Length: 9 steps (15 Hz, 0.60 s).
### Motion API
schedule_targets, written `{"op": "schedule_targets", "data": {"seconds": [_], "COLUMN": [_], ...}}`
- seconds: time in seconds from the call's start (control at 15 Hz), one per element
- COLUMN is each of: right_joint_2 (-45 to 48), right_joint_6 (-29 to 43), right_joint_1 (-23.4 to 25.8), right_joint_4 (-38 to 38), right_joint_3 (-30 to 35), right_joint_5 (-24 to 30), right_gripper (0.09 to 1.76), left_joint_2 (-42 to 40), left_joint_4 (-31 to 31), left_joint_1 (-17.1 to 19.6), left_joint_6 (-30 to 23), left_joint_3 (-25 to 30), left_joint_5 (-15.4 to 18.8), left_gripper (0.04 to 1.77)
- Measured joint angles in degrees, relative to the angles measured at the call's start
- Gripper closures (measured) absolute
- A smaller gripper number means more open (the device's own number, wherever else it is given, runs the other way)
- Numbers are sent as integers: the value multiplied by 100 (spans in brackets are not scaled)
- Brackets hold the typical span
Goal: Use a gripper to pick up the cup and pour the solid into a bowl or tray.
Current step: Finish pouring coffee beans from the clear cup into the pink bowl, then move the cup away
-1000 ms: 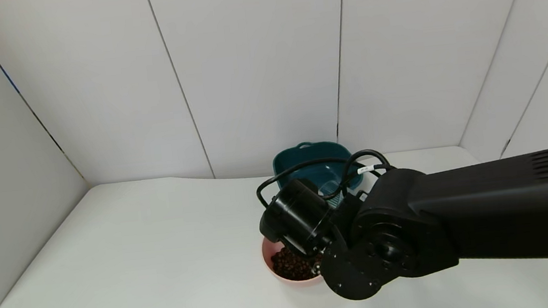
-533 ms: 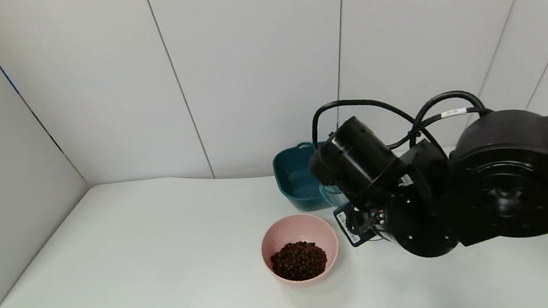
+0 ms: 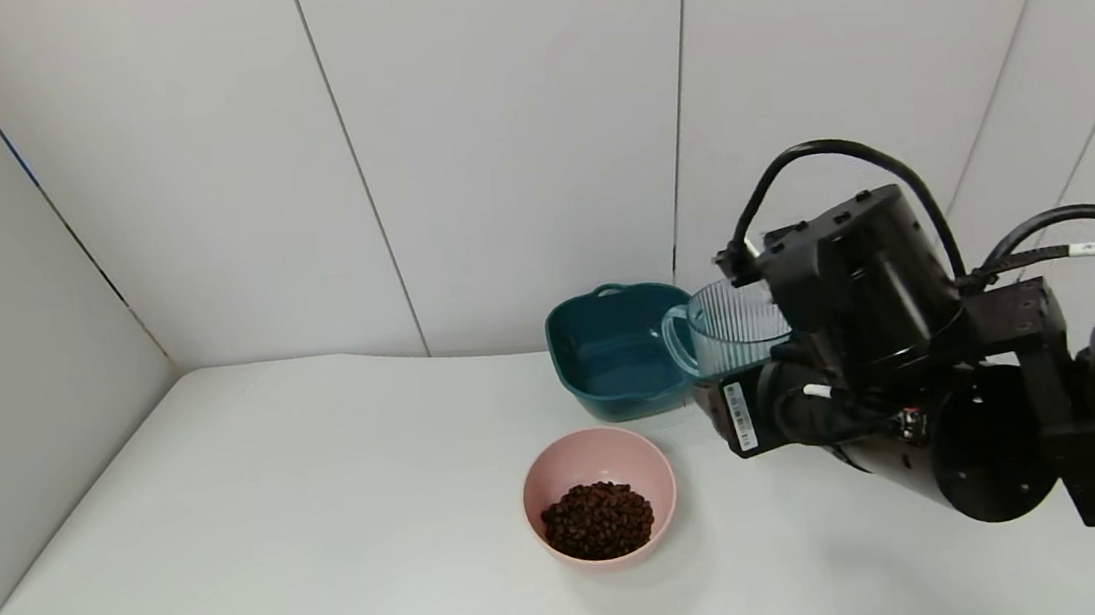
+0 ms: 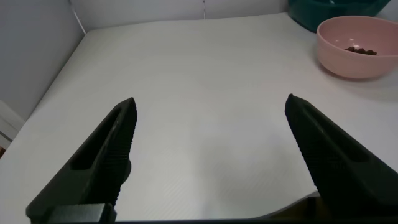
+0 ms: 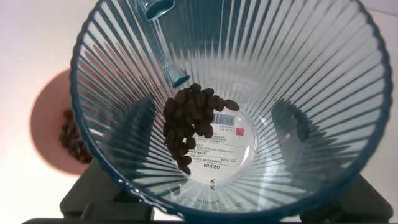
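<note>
Few coffee beans (image 5: 189,121) in a small dark clump on the bottom of the ribbed pale-blue cup (image 3: 732,328), so by that count not quite done pouring. Held upright and clear of the table (image 3: 328,530), clamped in the right gripper (image 3: 760,377), loop handle toward the teal dish (image 3: 613,356) just beside it. Down and to the robot's left of the cup, well apart from it: the pink bowl (image 3: 590,452), already holding a heap of beans (image 3: 597,521).

To finish well:
- Carry the cup back over the middle of the pink bowl before tipping, not over the teal dish, which lies nearer.
- Bring the lip low, close above the heap, to keep bouncing beans inside the rim.
- Tip slowly past level and hold there; probably needs a steep angle, perhaps a slight shake, to free beans caught in the ribs.
- Keep the grip firm throughout; likely slippery, being smooth plastic.
- Check the cup bottom from the wrist view before setting down.

Left gripper (image 4: 209,106) parked low over bare table, fingers spread wide, holding nothing, far from the bowl.
</note>
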<state>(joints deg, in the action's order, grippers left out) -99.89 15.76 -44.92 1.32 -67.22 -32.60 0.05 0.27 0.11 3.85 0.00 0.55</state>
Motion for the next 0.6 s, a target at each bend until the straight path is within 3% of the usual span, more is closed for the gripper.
{"op": "schedule_targets", "data": {"seconds": [0.6], "right_joint_2": [-129], "right_joint_6": [-37], "right_joint_1": [612], "right_joint_4": [-3194], "right_joint_3": [2018], "right_joint_5": [24], "right_gripper": [53], "left_joint_2": [0], "left_joint_4": [0], "left_joint_1": [0], "left_joint_6": [0], "left_joint_3": [0], "left_joint_5": [-2], "left_gripper": [9]}}
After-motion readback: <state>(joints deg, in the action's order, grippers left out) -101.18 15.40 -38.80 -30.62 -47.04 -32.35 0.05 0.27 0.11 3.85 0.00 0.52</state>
